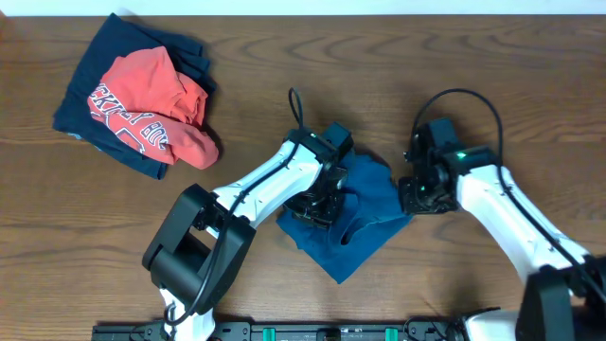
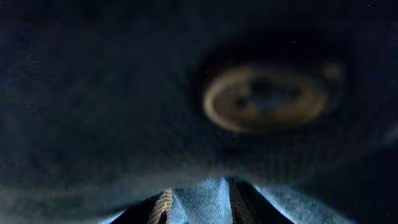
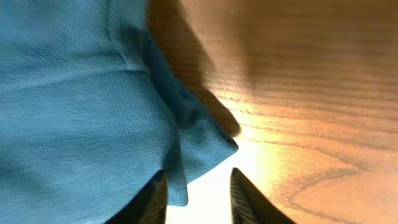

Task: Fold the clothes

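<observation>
Blue buttoned garment [image 1: 365, 223] lies bunched mid-way along the desk [image 1: 284, 57], not yet flat. L claw [image 1: 320, 206] is buried in its folds, cloth btwn the fingers & over the lens; can't tell if pinched. R claw [image 3: 196, 196] sits at the blue garment's corner, jaws apart, nothing held, prob. lining up to pull it wide. Red tee [image 1: 151, 104] lies on navy garment [image 1: 99, 66], well apart.

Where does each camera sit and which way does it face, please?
Overhead: above the table, looking straight down; both arms, blue garment, red tee on navy garment.
Left wrist: on the left gripper, close against dark blurred fabric; its fingertips flank blue cloth.
Right wrist: on the right gripper, facing the blue garment's edge and wood; both fingers show.
Shared: all see the blue garment.
</observation>
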### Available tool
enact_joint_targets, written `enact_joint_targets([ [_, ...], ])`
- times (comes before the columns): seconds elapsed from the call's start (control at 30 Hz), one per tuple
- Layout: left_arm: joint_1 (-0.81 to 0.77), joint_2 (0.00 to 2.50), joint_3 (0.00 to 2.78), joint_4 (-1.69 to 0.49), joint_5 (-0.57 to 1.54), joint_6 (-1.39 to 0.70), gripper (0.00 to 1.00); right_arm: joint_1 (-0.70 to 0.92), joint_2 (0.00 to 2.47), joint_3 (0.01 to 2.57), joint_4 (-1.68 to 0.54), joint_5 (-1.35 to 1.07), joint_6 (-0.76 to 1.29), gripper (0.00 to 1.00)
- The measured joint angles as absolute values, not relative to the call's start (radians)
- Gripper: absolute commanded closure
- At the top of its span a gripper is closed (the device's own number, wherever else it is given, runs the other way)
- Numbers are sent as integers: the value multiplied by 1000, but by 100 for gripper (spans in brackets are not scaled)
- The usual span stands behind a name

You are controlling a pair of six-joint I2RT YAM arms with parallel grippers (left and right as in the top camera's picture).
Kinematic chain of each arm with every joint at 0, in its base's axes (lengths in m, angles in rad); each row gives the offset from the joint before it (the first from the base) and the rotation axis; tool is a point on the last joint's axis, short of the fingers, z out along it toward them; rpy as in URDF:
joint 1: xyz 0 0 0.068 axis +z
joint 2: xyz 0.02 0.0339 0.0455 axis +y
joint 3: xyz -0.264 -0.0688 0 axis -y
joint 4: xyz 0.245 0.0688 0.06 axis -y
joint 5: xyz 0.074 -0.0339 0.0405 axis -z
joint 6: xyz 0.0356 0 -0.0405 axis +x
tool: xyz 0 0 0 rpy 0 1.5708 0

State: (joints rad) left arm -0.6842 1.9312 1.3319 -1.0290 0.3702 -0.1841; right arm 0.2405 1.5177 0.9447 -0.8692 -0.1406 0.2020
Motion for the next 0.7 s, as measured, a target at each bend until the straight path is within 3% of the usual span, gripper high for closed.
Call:
enact_joint_targets([
  [0.17, -665, 1856, 1347, -1078, 387, -192, 69, 221, 1400, 971, -862, -218, 165, 66],
  [0.4, -661, 1673, 1401, -943, 390, -236, 85, 221, 1376, 976, -863, -260, 157, 74],
  [0.7, -781, 1840, 1330, -881, 408, -292, 86, 221, 1376, 976, -857, -257, 188, 78],
])
